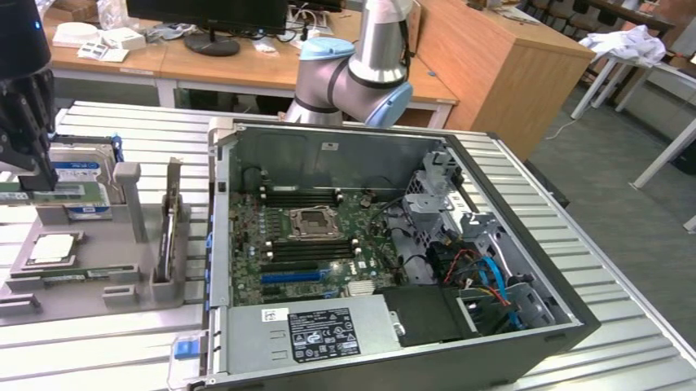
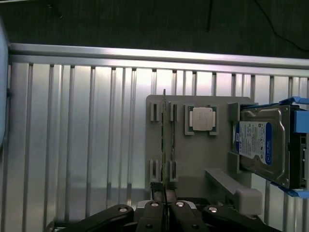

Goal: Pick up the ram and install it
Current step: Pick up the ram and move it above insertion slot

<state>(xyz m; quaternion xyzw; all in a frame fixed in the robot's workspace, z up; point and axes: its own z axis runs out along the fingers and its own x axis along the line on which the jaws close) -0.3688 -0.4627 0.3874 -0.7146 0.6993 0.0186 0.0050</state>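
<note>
Black tool (image 2: 164,195) pinched shut on the ram (image 2: 164,140), a thin green circuit-board stick, above the parts holder.

Seen from the wrist, the stick runs edge-on straight out from between the closed fingers, over a flat grey plastic holder (image 2: 193,159) that rests on the ribbed silver metal table (image 2: 87,135); beside it in the holder sit a square silver processor chip (image 2: 202,119) and, further along, a boxy silver hard drive with a blue-white label (image 2: 260,145). In the exterior view the tool (image 1: 44,181) hangs at the exterior view's left with the ram (image 1: 49,194) showing as a green strip just under its tips, in front of the hard drive (image 1: 78,173). An open dark grey computer case (image 1: 283,155) lies well apart, to the exterior view's right, its green motherboard (image 1: 315,244) and long black memory slots (image 1: 299,198) exposed.
</note>
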